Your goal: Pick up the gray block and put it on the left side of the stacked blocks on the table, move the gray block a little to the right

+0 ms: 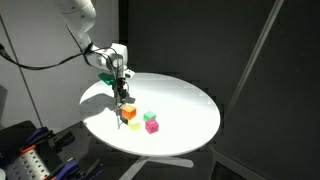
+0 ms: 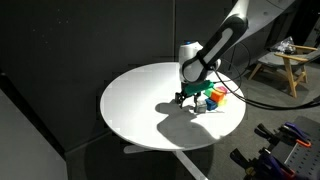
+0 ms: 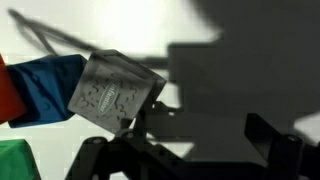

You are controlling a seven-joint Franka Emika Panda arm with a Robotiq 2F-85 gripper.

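Reaching down over the round white table (image 1: pixel 190 110) in an exterior view, the gripper (image 1: pixel 123 100) is hanging near an orange block (image 1: pixel 129 113). In an exterior view, the gripper (image 2: pixel 188 99) is hovering beside coloured blocks (image 2: pixel 214 97) near the table's right edge. In the wrist view, the gray block (image 3: pixel 115 90) is sitting just beside a blue block (image 3: pixel 45 88). It is roughly cubic with no clear long axis, and its edges are slanting. The fingers (image 3: pixel 270 145) are standing wider than it, not gripping.
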